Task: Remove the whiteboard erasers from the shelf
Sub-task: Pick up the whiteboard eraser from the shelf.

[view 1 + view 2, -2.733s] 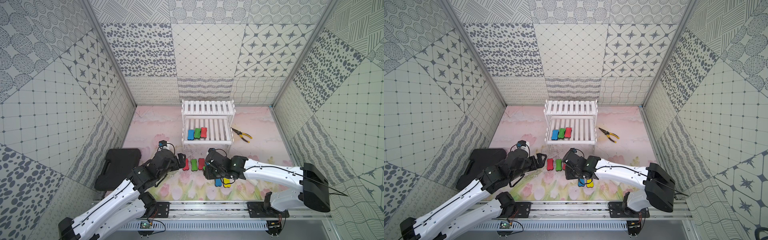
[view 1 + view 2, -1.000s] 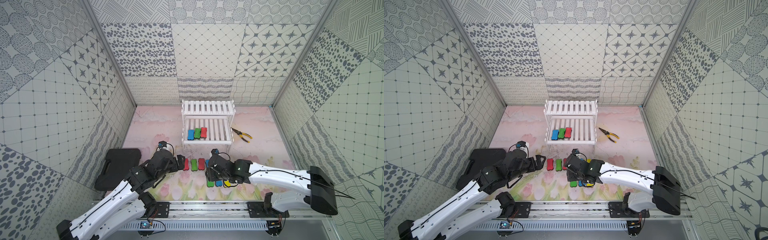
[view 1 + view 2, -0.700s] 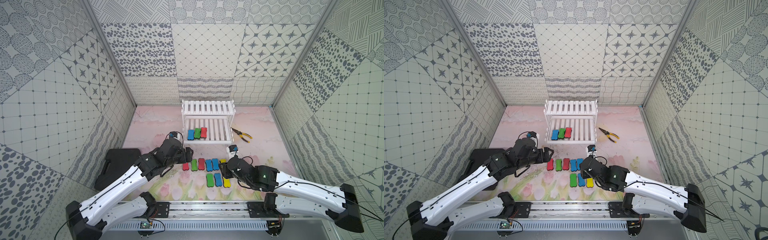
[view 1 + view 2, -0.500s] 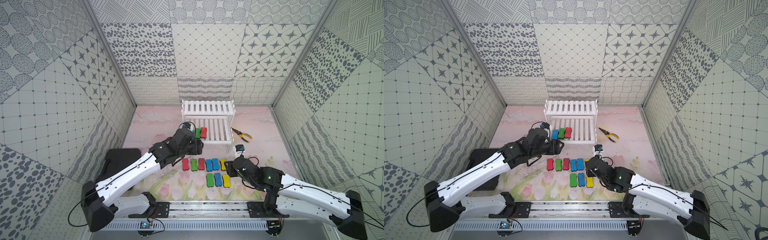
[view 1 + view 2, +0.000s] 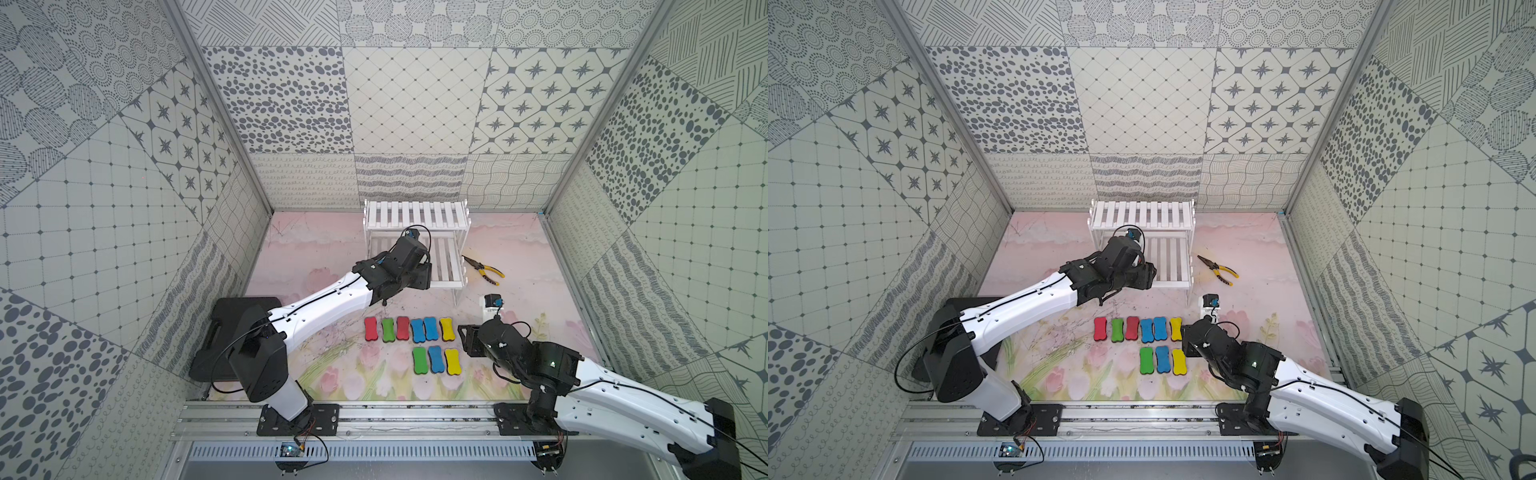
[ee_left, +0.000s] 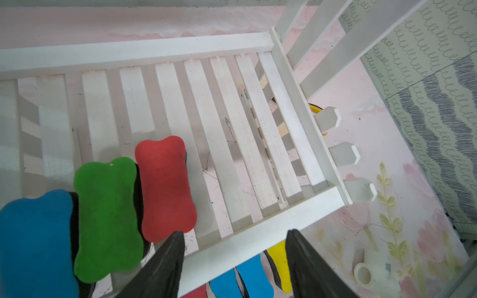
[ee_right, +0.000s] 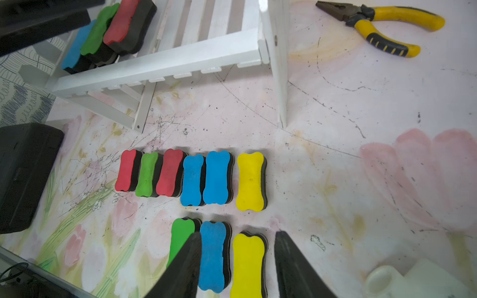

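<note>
A: Our left gripper (image 6: 235, 232) hangs released, black jaws apart and empty, over the front rail of the white slatted two-tier shelf (image 6: 134, 53).

B: And the erasers there?

A: We see three bone-shaped foam whiteboard erasers side by side on its lower tier: the blue-topped eraser (image 6: 33, 240), the green-topped eraser (image 6: 107, 219), and the red-topped eraser (image 6: 165, 188) nearest the jaws.

B: Our right gripper (image 7: 238, 232)?

A: Also released and empty, above nine erasers (image 7: 216, 178) lying in two rows on the pink flowered mat (image 7: 361, 103), with yellow-handled pliers (image 7: 387, 44) beyond.
</note>
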